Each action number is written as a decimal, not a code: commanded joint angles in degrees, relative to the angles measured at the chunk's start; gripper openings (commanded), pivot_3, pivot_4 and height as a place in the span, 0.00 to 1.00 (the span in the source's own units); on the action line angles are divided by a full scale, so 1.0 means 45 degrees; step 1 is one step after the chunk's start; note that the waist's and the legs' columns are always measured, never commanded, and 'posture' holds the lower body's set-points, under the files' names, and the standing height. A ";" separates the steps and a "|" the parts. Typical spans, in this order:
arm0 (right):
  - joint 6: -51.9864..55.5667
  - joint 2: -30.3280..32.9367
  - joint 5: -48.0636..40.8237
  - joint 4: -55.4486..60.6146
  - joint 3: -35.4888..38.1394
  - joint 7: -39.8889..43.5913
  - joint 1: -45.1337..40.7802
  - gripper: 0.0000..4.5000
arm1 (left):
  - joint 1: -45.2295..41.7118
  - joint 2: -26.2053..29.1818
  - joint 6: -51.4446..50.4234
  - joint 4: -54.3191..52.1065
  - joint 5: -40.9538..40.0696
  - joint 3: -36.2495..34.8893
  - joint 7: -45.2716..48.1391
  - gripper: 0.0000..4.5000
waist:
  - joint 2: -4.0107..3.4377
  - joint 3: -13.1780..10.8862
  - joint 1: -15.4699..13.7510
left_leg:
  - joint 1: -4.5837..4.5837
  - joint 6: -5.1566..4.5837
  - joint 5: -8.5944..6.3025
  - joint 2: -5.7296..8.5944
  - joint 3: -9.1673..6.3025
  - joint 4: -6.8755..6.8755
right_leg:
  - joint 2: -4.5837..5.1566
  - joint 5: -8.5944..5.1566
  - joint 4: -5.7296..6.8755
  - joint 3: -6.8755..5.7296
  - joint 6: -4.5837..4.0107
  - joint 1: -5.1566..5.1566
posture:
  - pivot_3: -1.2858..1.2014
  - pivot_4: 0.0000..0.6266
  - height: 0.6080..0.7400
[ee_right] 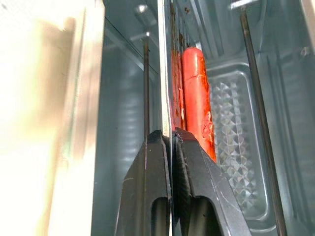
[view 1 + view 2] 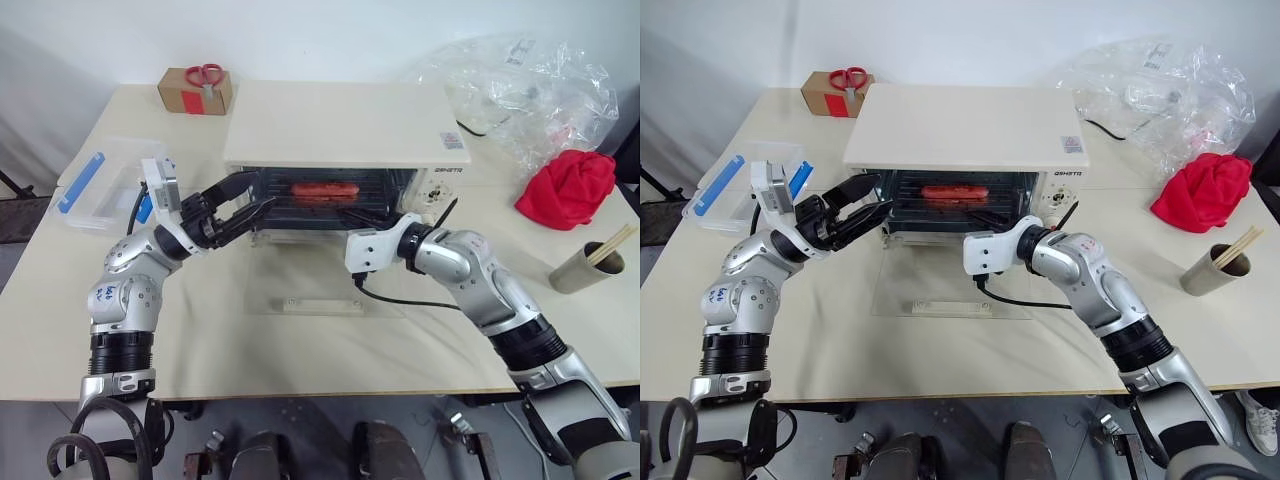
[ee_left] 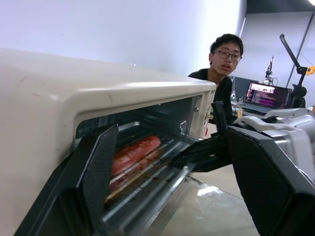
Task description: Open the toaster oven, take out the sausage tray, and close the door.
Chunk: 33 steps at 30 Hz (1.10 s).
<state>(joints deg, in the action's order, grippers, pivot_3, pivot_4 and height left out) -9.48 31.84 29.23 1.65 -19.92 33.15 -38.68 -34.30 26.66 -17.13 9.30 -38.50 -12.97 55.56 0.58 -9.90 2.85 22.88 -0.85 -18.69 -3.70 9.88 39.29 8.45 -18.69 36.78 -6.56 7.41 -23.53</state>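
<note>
From the head we see the oven (image 2: 345, 125) on the table (image 2: 300, 340), its door (image 2: 310, 290) lying flat and open; most of the tray (image 2: 325, 200) shows through the oven's open front. The left gripper (image 2: 245, 200) hovers by the oven's left opening, jaws wide and empty.

In the left wrist view the sausage (image 3: 135, 152) lies inside, and a person (image 3: 224, 64) sits beyond.

In the right wrist view the right gripper (image 1: 171, 142) pinches the tray's thin edge (jaws nearly shut); the embossed silver base shows beside the red-orange sausage.
</note>
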 commanded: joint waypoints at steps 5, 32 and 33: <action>0.0853 0.0407 -0.0673 0.2781 0.0643 0.1231 0.1238 0.01 | -0.0180 0.0173 -0.0046 -0.0208 -0.0067 -0.0208 0.0093 0.83 | 0.0000 0.0000 -0.0026 | -0.0001 0.0000 0.0000 0.0000 -0.0001 0.0000 | -0.0001 0.0000 -0.0001 0.0000 0.0000 -0.0001 | 0.52 0.24 1.00; -0.1895 0.2057 -0.1341 0.4938 0.2736 0.0473 0.5329 0.01 | 0.1516 0.2671 -0.3097 -0.0780 -0.0978 -0.0805 0.1463 0.83 | 0.0016 -0.0006 -0.0298 | 0.0040 0.0000 0.0000 -0.0005 0.0007 0.0081 | -0.0003 -0.0001 0.0002 -0.0022 0.0000 0.0016 | 0.52 0.24 1.00; -0.2107 0.2057 -0.1275 0.4835 0.2757 0.0322 0.5346 0.01 | 0.1759 0.2886 -0.3396 -0.0870 -0.1108 -0.0902 0.1525 0.83 | 0.0019 -0.0007 -0.0290 | 0.0041 0.0000 -0.0001 -0.0007 0.0001 0.0083 | -0.0003 -0.0001 0.0004 -0.0022 0.0000 0.0016 | 0.52 0.24 1.00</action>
<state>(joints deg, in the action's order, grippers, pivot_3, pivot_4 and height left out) -16.63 40.52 23.28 23.42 -9.88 36.84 -14.66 -27.36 37.54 -29.98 8.25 -41.08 -14.55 61.40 0.66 -9.93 1.55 23.06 -0.85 -18.69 -3.74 9.88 39.67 8.44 -18.69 36.80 -6.65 7.41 -23.46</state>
